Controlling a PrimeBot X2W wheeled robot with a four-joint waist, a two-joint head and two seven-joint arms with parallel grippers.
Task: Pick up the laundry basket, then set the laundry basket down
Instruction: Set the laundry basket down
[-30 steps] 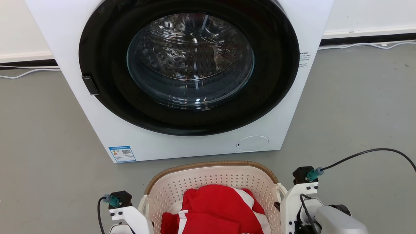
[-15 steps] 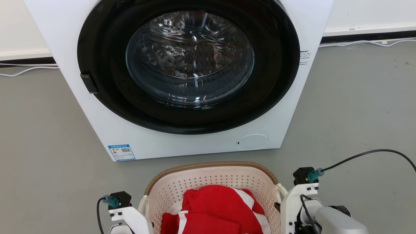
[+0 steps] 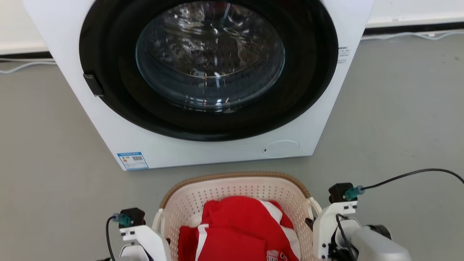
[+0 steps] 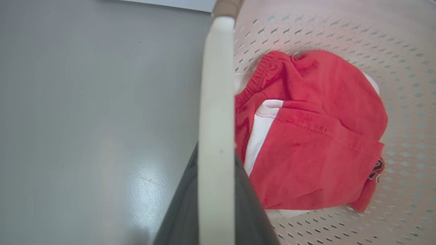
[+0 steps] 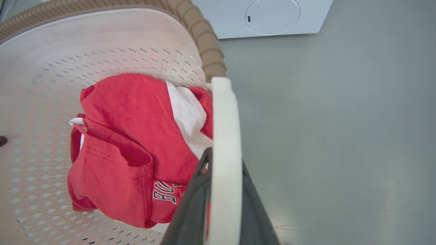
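Laundry basket [image 3: 235,177] sits low in the head view, just in front of the washing machine [image 3: 203,154], over the grey floor [image 3: 54,181] and between the two arms; can't tell whether its base is off the floor. Left gripper [image 4: 215,160] is clamped on the white left loop handle [image 4: 216,85], one dark finger on each side of the strap. Right gripper [image 5: 224,160] is clamped the same way on the right loop handle [image 5: 224,119]. Handling judgement: perforated plastic shell, so probably light and fairly stiff, with a brown woven-look rim that should add some rigidity. The load is just a red and white garment [image 3: 239,228] bunched on the basket bottom (soft, adds little weight, may slide if tilted). The handles are the sensible place to hold it: thin flat loops that fit between the fingers, one on each side, so the weight is split evenly. The straps look smooth, so they could slip or pivot in the grip if one arm goes higher than the other. The walls might flex a little if the arms squeeze inward or pull apart. Nothing looks fragile, but the basket is close to the machine front, so swinging it forward risks a bump. Best to keep both sides level and the spacing between the arms constant.
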